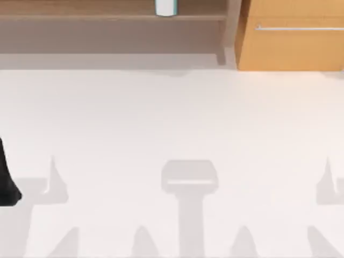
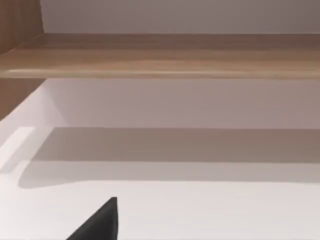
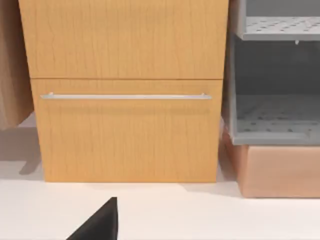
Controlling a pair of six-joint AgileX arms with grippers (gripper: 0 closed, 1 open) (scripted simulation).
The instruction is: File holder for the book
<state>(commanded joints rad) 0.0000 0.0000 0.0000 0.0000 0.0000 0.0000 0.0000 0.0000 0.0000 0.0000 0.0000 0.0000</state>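
Left arm [image 1: 8, 183] parked at table's [image 1: 172, 123] left edge; can't tell its grip state. Farther back, wooden shelf [image 1: 107, 17] along the far side, drawer cabinet [image 1: 290, 37] at far right. Book [image 1: 165, 7] stands upright on the shelf, teal with white edge.

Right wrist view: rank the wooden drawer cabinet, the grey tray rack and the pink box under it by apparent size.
1. Cabinet, clearly largest.
2. Rack.
3. Box, smallest.
Rack and box are cut off at the frame edge, so their order is unsure.
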